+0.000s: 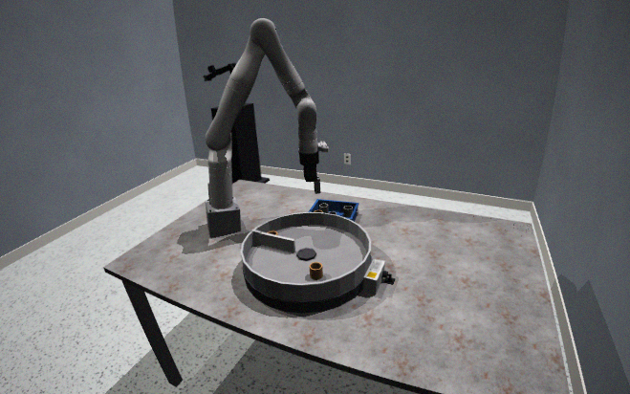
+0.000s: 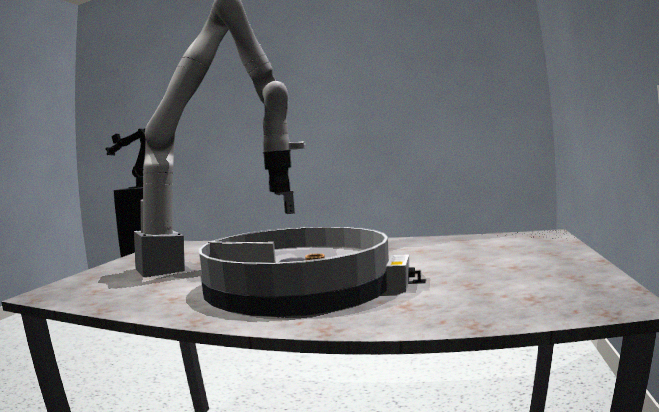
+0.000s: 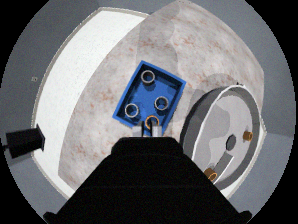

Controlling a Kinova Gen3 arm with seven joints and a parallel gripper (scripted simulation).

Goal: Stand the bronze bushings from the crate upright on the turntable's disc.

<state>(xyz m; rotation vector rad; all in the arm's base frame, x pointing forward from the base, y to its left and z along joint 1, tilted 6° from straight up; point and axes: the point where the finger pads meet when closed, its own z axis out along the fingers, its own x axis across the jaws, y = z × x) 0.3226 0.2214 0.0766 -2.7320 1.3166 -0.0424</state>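
Note:
My gripper (image 1: 316, 186) (image 2: 289, 202) (image 3: 146, 126) is partly open and empty, pointing down high above the blue crate (image 1: 356, 211) (image 3: 164, 73). A bronze bushing (image 1: 317, 211) (image 3: 152, 118) is in the crate, just beyond the fingertips in the wrist view. Three steel bushings are in there too, one at the far end (image 3: 147, 71). On the turntable's disc (image 1: 336, 248) (image 3: 240, 112), one bronze bushing (image 1: 315, 272) (image 3: 247, 136) stands upright, away from the dark hub (image 1: 306, 253) (image 3: 231, 143). Another bronze bushing (image 1: 272, 232) (image 3: 212, 175) is partly hidden behind the divider.
A high grey rim wall (image 1: 302, 291) (image 2: 295, 278) surrounds the disc. A divider (image 1: 272, 240) (image 2: 242, 252) reaches inward from it. A drive box (image 1: 373, 278) (image 2: 397, 276) is attached on its right. The crate lies behind the turntable in the top view and is hidden in the exterior view.

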